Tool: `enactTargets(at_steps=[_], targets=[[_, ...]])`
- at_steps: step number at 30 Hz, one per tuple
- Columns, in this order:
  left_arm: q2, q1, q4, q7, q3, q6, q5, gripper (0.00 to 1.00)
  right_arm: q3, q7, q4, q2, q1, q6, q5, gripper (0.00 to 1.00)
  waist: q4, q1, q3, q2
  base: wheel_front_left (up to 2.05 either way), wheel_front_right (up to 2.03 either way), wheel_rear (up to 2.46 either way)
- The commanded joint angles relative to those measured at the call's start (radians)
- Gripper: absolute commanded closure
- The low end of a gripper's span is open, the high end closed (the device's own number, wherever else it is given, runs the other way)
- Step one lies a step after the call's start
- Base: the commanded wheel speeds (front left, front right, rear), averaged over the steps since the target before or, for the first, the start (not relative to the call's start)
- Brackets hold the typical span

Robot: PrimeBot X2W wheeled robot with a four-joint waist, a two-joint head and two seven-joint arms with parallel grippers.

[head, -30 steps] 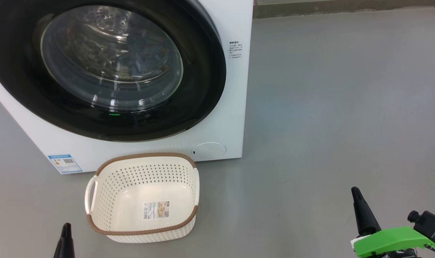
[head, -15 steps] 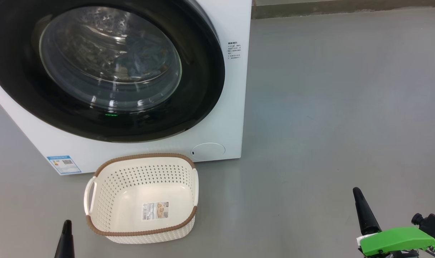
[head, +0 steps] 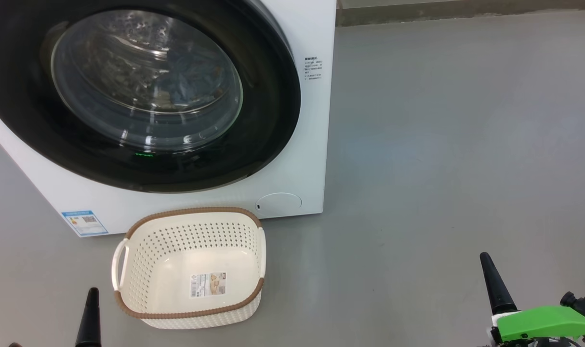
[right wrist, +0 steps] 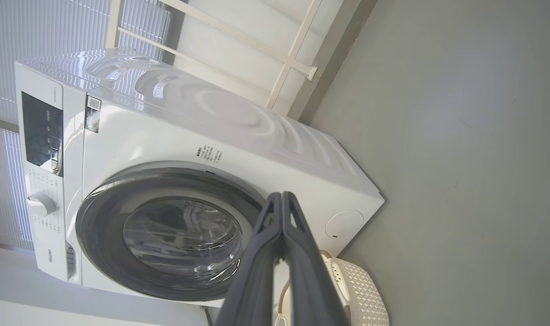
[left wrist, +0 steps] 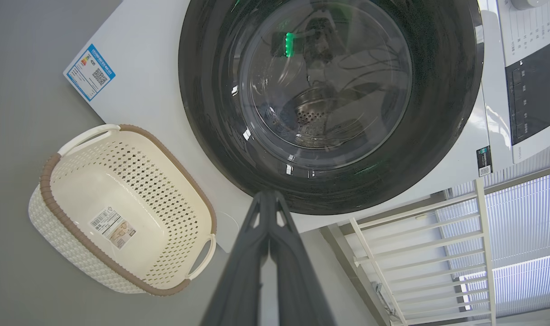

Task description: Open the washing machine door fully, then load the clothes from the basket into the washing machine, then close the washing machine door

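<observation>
The white washing machine (head: 312,144) stands on the floor with its black-rimmed door (head: 273,111) shut against the front. Through the glass window I see blue clothes (head: 191,82) lying in the drum. The cream basket (head: 143,250) sits on the floor right in front of the machine, holding nothing but its label sticker. My left gripper (head: 91,299) is shut, low at the left, just left of the basket. My right gripper (head: 487,265) is shut too, far to the right over bare floor. In the wrist views, the left gripper (left wrist: 268,199) and right gripper (right wrist: 282,199) both show fingers pressed together.
Grey floor (head: 442,144) spreads wide to the right of the machine. A wall base (head: 466,9) runs along the far edge. A white railing (left wrist: 415,253) and window blinds stand beside the machine. A green part (head: 543,323) sits on my right wrist.
The whole head view has shifted slightly, so the camera moved. The left gripper sits a little higher in the picture and both grippers stay shut. Door and basket are unchanged.
</observation>
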Motion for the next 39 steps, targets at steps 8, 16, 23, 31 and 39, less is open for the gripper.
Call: enactTargets(at_steps=[8, 16, 23, 31, 39], targets=[[0.006, -0.059, -0.014, 0.027, 0.029, -0.003, -0.112, 1.00, 0.007, 0.030, -0.027, -0.005, -0.042, -0.004, 0.113, 1.00, -0.003, -0.0001, -0.001, 0.0000, 0.00, 0.00, 0.00], [0.003, -0.072, -0.010, 0.050, 0.031, -0.003, -0.200, 1.00, 0.000, 0.054, -0.027, -0.005, -0.044, -0.004, 0.203, 1.00, -0.005, -0.0001, -0.002, 0.0000, 0.00, 0.00, 0.00], [0.000, -0.084, -0.006, 0.070, 0.033, -0.003, -0.277, 1.00, -0.006, 0.075, -0.027, -0.005, -0.046, -0.005, 0.282, 1.00, -0.007, -0.0001, -0.003, 0.0000, 0.00, 0.00, 0.00], [-0.003, -0.095, -0.002, 0.091, 0.034, -0.003, -0.354, 1.00, -0.012, 0.096, -0.028, -0.005, -0.048, -0.005, 0.360, 1.00, -0.009, -0.0001, -0.003, 0.0000, 0.00, 0.00, 0.00], [-0.005, -0.104, 0.001, 0.105, 0.036, -0.003, -0.408, 1.00, -0.016, 0.110, -0.028, -0.005, -0.049, -0.005, 0.416, 1.00, -0.011, -0.0001, -0.004, 0.0000, 0.00, 0.00, 0.00]])
